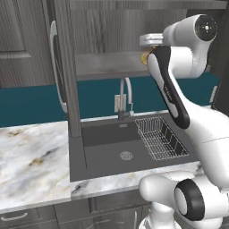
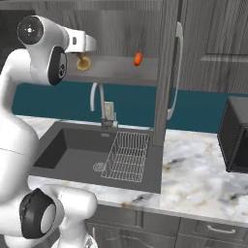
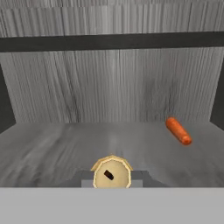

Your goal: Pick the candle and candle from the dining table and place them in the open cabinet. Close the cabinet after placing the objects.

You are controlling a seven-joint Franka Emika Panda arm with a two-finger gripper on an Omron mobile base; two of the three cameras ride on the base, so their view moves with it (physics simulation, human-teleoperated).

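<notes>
A cream candle on a brass-gold holder (image 3: 112,171) sits between my fingertips, seen from above, and my gripper (image 3: 112,178) is shut on it. The gripper (image 1: 150,44) (image 2: 81,48) reaches into the open cabinet (image 1: 107,65) (image 2: 121,68) with the candle (image 1: 144,57) (image 2: 84,63) hanging just over the cabinet's grey shelf (image 3: 57,148), near its front edge. Seen edge-on, the cabinet door (image 1: 65,67) (image 2: 167,72) stands open with its silver bar handle (image 1: 54,67) (image 2: 177,68). The other candle and the dining table are out of view.
A small orange-red rounded cylinder (image 3: 178,130) (image 2: 138,59) lies on the shelf, off to the right of the candle. Below are a dark sink (image 1: 120,147) (image 2: 77,155) with a faucet (image 1: 126,96), a wire rack (image 2: 127,156), a marble counter (image 1: 31,156) and a dark appliance (image 2: 237,140).
</notes>
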